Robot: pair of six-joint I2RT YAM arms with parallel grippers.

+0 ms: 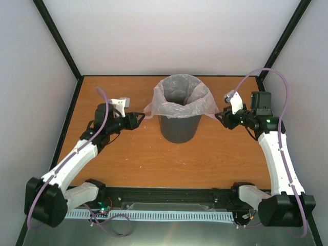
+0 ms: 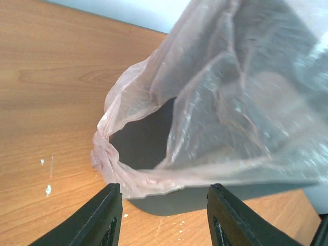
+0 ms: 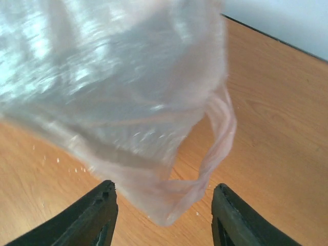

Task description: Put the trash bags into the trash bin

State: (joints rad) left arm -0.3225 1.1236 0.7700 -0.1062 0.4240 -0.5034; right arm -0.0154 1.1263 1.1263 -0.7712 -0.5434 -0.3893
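The dark grey trash bin (image 1: 179, 129) stands upright at the table's middle back. The pale-pink translucent trash bag (image 1: 182, 97) lines it, its top folded out over the rim, handle loops sticking out on both sides. My left gripper (image 1: 141, 119) is open just left of the bag's left loop (image 2: 110, 154), which hangs free in front of the fingers. My right gripper (image 1: 219, 116) is open just right of the right loop (image 3: 218, 138), which also hangs free. The bin's wall shows under the bag in the left wrist view (image 2: 174, 202).
The wooden table (image 1: 128, 159) is bounded by grey walls with black corner posts at the back. A black rail with the arm bases runs along the near edge (image 1: 169, 197). Small white specks lie on the wood (image 2: 47, 189).
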